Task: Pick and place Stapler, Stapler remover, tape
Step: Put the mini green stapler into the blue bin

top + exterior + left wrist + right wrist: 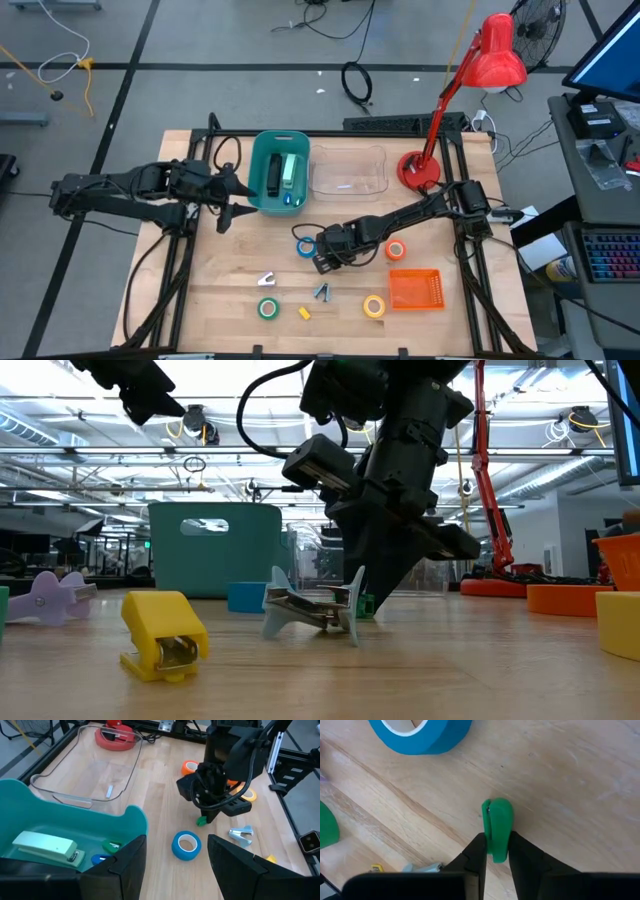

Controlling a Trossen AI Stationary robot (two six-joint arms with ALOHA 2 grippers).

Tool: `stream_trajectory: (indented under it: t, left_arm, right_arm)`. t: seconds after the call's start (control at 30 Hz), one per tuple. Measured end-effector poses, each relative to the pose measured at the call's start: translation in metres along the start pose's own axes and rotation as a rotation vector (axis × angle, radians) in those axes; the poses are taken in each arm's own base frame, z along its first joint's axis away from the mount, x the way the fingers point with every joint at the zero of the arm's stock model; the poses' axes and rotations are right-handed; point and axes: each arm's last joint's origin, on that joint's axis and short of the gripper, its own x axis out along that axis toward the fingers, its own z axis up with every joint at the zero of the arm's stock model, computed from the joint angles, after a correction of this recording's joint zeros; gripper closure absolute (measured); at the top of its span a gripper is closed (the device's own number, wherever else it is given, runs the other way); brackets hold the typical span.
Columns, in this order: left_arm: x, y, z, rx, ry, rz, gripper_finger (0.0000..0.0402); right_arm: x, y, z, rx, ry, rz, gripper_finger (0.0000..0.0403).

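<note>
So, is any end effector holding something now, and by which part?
The right end effector pinches the small green staple remover at its near end; the left end effector holds nothing.

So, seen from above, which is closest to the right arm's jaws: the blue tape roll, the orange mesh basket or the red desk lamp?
From the right gripper, shut on a small green staple remover:
1. Blue ring-shaped tape roll, just beside it, toward the teal bin.
2. Orange mesh basket, farther off at the table's near right.
3. Red desk lamp, farthest, at the back right.
</note>
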Motion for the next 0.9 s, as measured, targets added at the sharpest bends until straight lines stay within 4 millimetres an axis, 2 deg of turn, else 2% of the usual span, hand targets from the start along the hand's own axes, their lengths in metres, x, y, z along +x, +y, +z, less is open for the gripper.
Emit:
stream_trajectory:
  t: [0.4, 0.7, 0.9]
  left_arm:
    - [0.0, 0.0, 0.0, -0.002, 0.0, 0.0, 0.0188]
    - [0.0, 0.0, 0.0, -0.027, 0.001, -0.001, 0.0188]
    - [0.0, -0.002, 0.004, -0.043, -0.037, -0.034, 0.0188]
  right_arm:
    - [-0.008, 0.002, 0.002, -0.021, -0.014, 0.033, 0.0353]
    - [-0.033, 0.003, 0.003, -0.018, -0.109, 0.055, 0.0354]
    - [-0.058, 0.006, 0.006, -0.019, -0.182, 0.115, 0.0354]
